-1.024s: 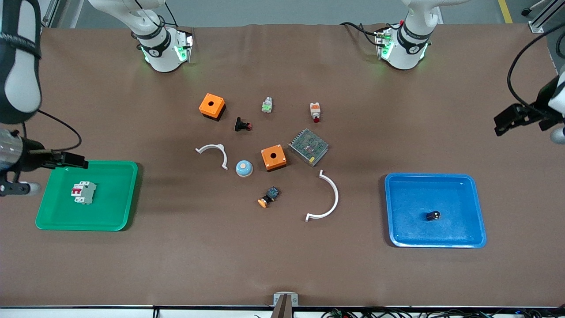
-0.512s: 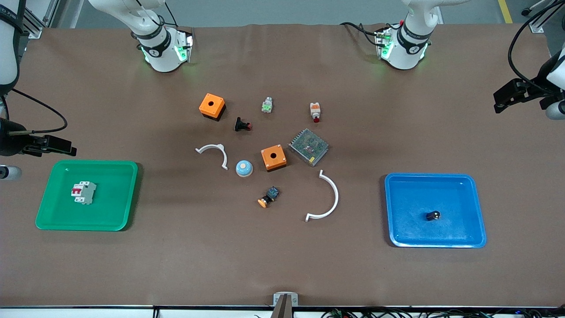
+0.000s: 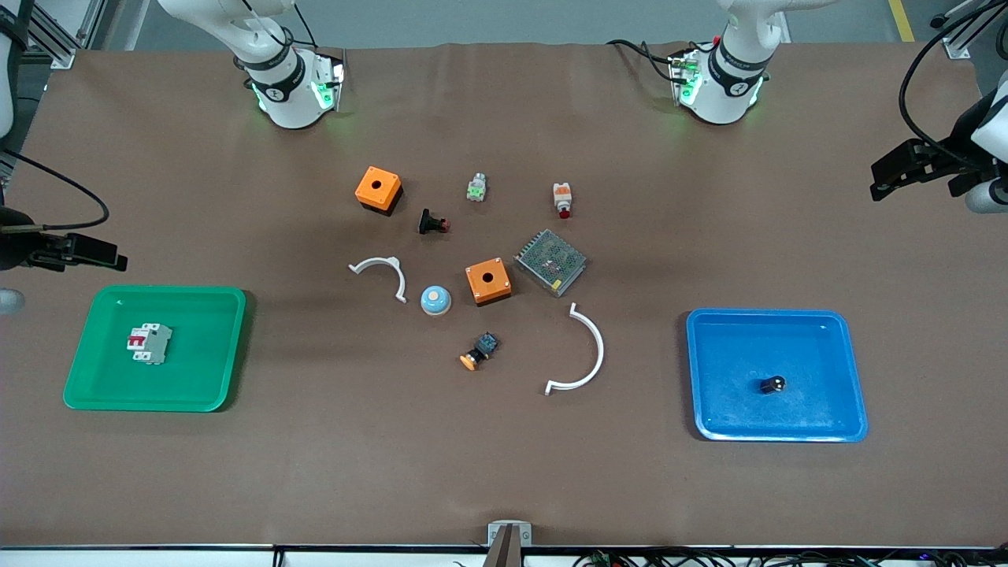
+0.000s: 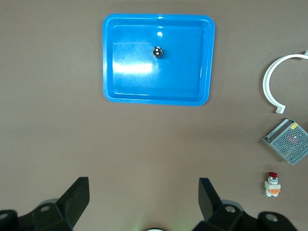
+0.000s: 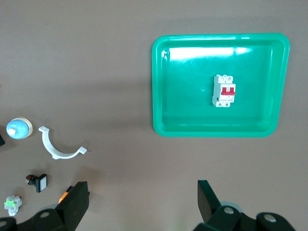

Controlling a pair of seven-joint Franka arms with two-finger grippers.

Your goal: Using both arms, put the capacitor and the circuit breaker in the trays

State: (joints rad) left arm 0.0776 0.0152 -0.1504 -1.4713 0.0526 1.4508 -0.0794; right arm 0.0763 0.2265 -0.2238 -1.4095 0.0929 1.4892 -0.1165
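Note:
The circuit breaker (image 3: 148, 344), white-grey with red toggles, lies in the green tray (image 3: 213, 303) at the right arm's end; it also shows in the right wrist view (image 5: 224, 90). The capacitor (image 3: 772, 384), a tiny black cylinder with a silvery top, lies in the blue tray (image 3: 709, 331) at the left arm's end; it also shows in the left wrist view (image 4: 157, 51). My right gripper (image 3: 98, 252) (image 5: 143, 190) is open and empty, high over bare table beside the green tray. My left gripper (image 3: 886, 169) (image 4: 143, 190) is open and empty, high over bare table beside the blue tray.
In the table's middle lie two orange boxes (image 3: 378, 189) (image 3: 487, 281), a mesh-covered unit (image 3: 550, 261), two white arcs (image 3: 382, 272) (image 3: 587, 354), a blue dome button (image 3: 435, 300), a black push-button (image 3: 432, 223), an orange-capped button (image 3: 479, 351) and a white-and-orange button (image 3: 561, 199).
My right gripper has drawn back from the green tray's edge toward the table's end. My left gripper has drawn a little farther from the blue tray. The breaker and capacitor have not moved.

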